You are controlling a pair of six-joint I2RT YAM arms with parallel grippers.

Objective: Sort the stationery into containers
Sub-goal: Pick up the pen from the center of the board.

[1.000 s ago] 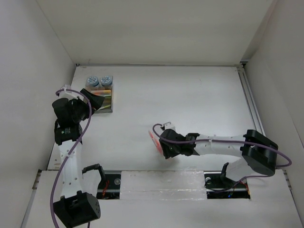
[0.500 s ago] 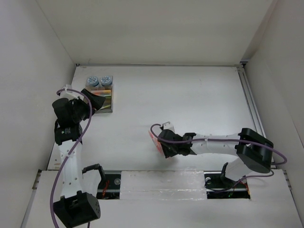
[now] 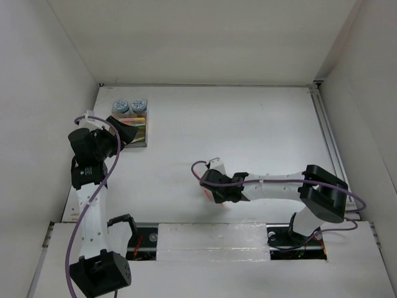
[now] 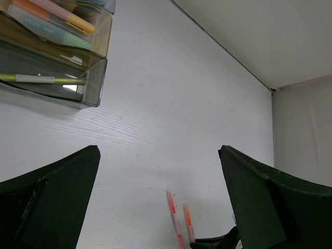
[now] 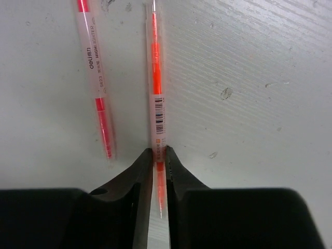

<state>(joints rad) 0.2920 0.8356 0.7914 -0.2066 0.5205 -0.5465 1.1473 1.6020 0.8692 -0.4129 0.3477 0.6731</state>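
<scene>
Since the earlier frame, R arm's elbow has been swung leftward and R gripper (image 5: pixel 157 155) kept roughly in place, jaws narrowed. An orange highlighter (image 5: pixel 156 98) is now pinched btwn both fingertips near its lower end and is seen lying flat on the white table (image 3: pixel 248 124), approx. centre-near. A pink-red highlighter (image 5: pixel 96 78) is seen just beside it, roughly parallel, not touched. The organiser tray (image 4: pixel 99 78) is placed well apart at far left; pens are held in its compartments, incl. a thin yellow pen (image 4: pixel 41 79) in the nearest one. Two blue-white cylinders (image 3: pixel 130 105) are set at its far end. L gripper (image 4: pixel 158 153) is held fully spread near the tray, nothing btwn fingers, position unchanged.
</scene>
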